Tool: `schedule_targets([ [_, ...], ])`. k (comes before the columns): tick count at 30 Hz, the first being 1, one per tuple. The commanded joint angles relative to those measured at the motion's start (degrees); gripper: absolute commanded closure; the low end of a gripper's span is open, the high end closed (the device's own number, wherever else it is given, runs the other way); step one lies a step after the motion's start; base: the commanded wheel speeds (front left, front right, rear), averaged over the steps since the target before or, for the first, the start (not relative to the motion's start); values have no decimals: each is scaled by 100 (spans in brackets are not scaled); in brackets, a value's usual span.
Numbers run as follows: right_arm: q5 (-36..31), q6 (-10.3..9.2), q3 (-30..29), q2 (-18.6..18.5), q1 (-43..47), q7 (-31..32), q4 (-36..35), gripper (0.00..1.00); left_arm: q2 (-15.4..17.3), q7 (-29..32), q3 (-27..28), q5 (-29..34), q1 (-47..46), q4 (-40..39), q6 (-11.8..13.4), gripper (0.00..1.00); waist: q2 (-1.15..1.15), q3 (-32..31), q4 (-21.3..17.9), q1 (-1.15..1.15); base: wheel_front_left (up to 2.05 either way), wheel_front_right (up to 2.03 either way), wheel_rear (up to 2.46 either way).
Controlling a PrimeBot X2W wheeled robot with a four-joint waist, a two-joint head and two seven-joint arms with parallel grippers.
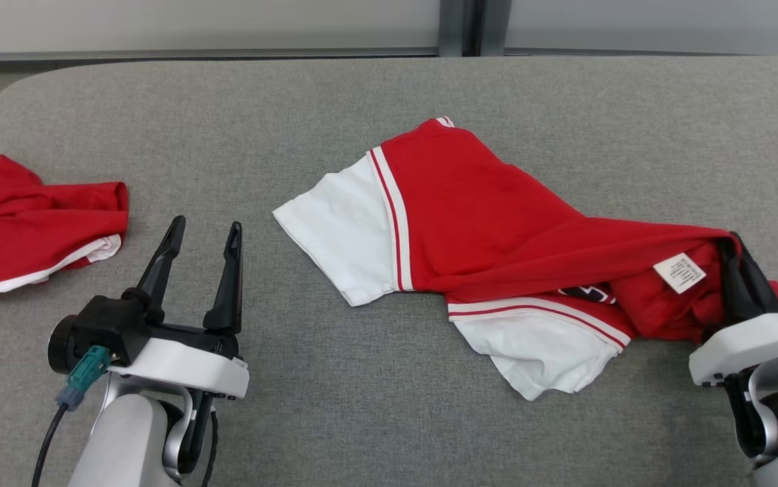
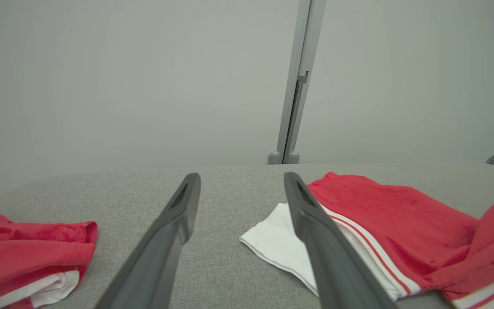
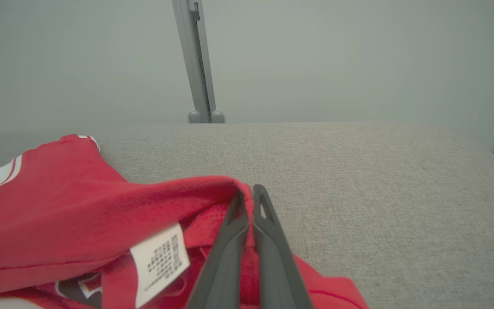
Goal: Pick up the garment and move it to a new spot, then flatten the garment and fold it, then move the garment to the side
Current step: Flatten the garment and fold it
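The garment (image 1: 490, 223) is a red shirt with white sleeves and striped trim, lying crumpled across the middle and right of the grey table (image 1: 335, 101). A white care label (image 1: 679, 272) shows near its right end. My right gripper (image 1: 734, 245) is shut on a red fold at that right end; in the right wrist view its fingers (image 3: 268, 231) pinch the cloth (image 3: 101, 214) beside the label (image 3: 159, 259). My left gripper (image 1: 204, 226) stands open over bare table left of the white sleeve (image 1: 341, 230), holding nothing. The left wrist view shows the garment (image 2: 393, 223) to the right of its fingers (image 2: 315, 231).
A second red and white garment (image 1: 30, 223) lies bunched at the table's left edge, also seen in the left wrist view as a red heap (image 2: 28, 253). A pale wall with a grey upright post (image 1: 460, 27) runs behind the table. Bare grey cloth lies in front of and behind the shirt.
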Motion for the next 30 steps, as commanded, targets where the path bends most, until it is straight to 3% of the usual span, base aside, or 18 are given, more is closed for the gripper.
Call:
schedule_targets([
  [1, 45, -2, -79, -116, -251, -2, 175, 100, -10, -27, 29, 65, -148, -23, -29, 0, 0, 188, 80, 0, 0, 0, 0],
  [6, 132, -2, -66, -367, -803, -58, 817, 100, -88, -27, 62, 108, -282, -34, -76, 0, 0, 399, 114, 0, 0, 0, 0],
  [7, 195, -2, -58, -381, -900, -111, 927, 95, -101, -27, 66, 115, -294, -31, -76, 0, 0, 426, 116, 0, 0, 0, 0],
  [8, 214, -2, -45, -405, -984, -159, 1031, 59, -109, -27, 72, 127, -299, -21, -87, 0, 0, 445, 115, 0, 0, 0, 0],
  [9, 232, -2, -36, -420, -1044, -232, 1104, 16, -114, -27, 83, 142, -306, -11, -99, 0, 0, 457, 111, 0, 0, 0, 0],
  [10, 299, -2, -36, -404, -1101, -299, 1167, 0, -121, -27, 98, 147, -315, -8, -107, 0, 0, 466, 101, 0, 0, 0, 0],
  [18, 652, -2, 142, -366, -985, -736, 1062, 0, -149, -27, 217, 244, -210, 49, -131, 0, 0, 309, -64, 0, 0, 0, 0],
  [24, 582, -2, 332, -317, -547, -854, 280, 0, -146, -27, 334, 335, -53, 44, -134, 0, 0, 41, -218, 0, 0, 0, 0],
  [30, 428, -2, 452, -141, 90, -560, -624, 0, -128, -27, 427, 438, 186, 45, -94, 0, 0, -280, -321, 0, 0, 0, 0],
])
